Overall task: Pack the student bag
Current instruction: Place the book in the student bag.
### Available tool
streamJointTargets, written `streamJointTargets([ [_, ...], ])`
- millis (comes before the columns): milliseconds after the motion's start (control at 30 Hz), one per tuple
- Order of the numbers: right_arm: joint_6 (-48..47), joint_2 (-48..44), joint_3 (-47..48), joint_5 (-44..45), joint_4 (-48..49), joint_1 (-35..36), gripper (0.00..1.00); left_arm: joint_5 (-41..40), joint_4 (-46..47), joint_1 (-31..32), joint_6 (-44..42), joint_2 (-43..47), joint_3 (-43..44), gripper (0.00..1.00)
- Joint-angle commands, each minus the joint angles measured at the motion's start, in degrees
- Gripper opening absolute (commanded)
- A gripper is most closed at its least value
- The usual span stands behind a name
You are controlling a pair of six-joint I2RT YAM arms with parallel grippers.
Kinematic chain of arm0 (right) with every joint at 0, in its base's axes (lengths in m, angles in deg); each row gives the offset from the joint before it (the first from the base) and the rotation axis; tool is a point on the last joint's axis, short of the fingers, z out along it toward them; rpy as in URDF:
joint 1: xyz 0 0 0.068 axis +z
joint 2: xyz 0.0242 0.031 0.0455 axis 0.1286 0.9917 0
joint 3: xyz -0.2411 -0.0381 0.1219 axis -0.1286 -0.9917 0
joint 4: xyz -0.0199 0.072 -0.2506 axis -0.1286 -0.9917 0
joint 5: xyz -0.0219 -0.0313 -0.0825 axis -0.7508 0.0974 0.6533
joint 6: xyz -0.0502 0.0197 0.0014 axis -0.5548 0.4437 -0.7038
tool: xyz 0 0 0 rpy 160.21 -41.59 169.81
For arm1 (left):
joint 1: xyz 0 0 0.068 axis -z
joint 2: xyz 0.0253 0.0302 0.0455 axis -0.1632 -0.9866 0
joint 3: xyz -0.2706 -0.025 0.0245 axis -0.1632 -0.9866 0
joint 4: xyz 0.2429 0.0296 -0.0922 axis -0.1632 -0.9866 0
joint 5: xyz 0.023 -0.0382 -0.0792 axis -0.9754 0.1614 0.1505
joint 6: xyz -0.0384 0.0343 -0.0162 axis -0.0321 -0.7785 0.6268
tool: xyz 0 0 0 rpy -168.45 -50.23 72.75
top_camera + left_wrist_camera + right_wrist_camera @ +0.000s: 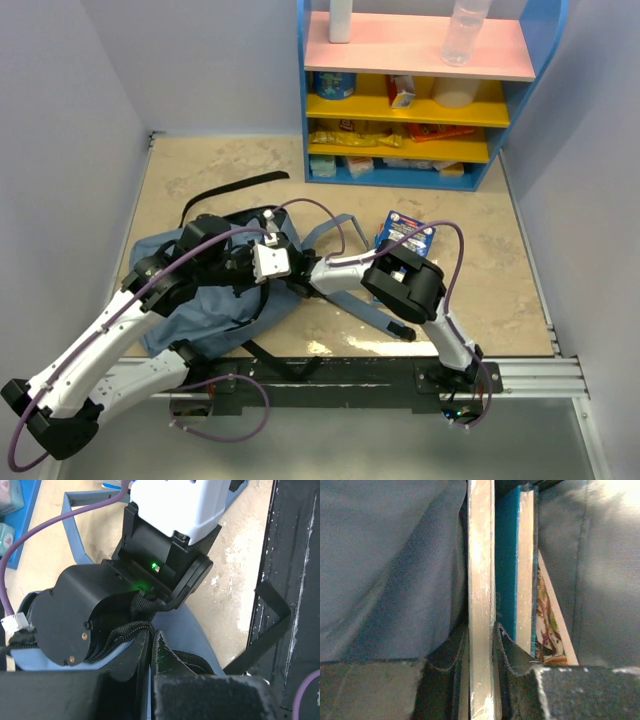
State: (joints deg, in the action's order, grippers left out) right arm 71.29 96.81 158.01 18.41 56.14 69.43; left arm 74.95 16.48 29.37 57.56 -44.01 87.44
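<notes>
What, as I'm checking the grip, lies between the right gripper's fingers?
A pale-edged book, clamped edge-on in the right gripper, inside the student bag beside a teal book; the right wrist view shows it.

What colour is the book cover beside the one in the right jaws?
Teal book, clearest in the right wrist view.

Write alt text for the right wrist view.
The right claw is shut on the edge of a pale book, seen edge-on inside the grey-blue student bag. A teal book and a colourful book sit against its right side in the picture, with bag fabric on both sides.
</notes>
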Motion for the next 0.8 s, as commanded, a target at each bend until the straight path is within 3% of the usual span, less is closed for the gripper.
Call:
streamJointTargets([
  [0,0.1,-0.7,5.1,-3.5,0.8,1.2,0.19,7.3,3.3,0.8,-1.4,0.4,3.7,0.00],
  [100,2.6,-2.3,1.8,-5.4,2.1,-0.4,0.24,7.2,2.5,0.7,-1.7,-0.1,4.0,0.00],
  [167,1.9,-3.9,1.5,-7.1,-0.4,-1.3,0.45,7.3,1.5,0.5,-2.2,-0.8,4.9,0.00],
  [200,-1.5,-4.9,1.7,-7.1,-6.6,-2.0,0.56,7.2,1.3,0.3,-2.3,-0.9,5.2,0.00],
  [233,-4.5,-8.4,2.8,-5.5,-13.1,-2.3,0.84,6.7,1.3,0.3,-2.2,-0.8,5.5,0.00],
  [267,-11.6,-10.4,5.5,-2.4,-19.8,-2.3,0.99,6.5,1.7,0.1,-1.8,-0.8,5.6,0.00],
  [300,-13.8,-13.0,5.9,4.6,-28.9,-2.1,0.99,6.1,2.6,0.1,-1.3,-0.7,5.5,0.00],
  [500,-17.5,-30.2,-5.2,8.7,-38.6,-6.3,0.99,5.0,5.6,0.0,1.0,-0.8,5.1,0.00],
  [533,-17.7,-32.8,-7.0,9.6,-39.8,-6.8,0.99,3.9,5.9,-0.2,2.0,-1.8,5.5,0.07],
  [567,-18.2,-36.7,-7.1,10.2,-41.7,-7.5,0.99,3.1,6.3,-0.1,2.7,-2.2,5.6,0.42],
  [600,-19.4,-38.7,-6.7,11.0,-46.2,-8.2,0.99,2.1,7.6,-0.1,3.4,-2.7,5.6,0.53],
  [733,-23.9,-44.5,0.5,20.4,-62.2,-8.2,0.99,-0.8,9.4,-0.1,5.4,-5.9,6.2,0.57],
  [767,-24.2,-46.0,1.0,26.0,-65.6,-8.3,0.99,-0.8,9.2,-0.1,5.5,-6.6,6.9,0.67],
])
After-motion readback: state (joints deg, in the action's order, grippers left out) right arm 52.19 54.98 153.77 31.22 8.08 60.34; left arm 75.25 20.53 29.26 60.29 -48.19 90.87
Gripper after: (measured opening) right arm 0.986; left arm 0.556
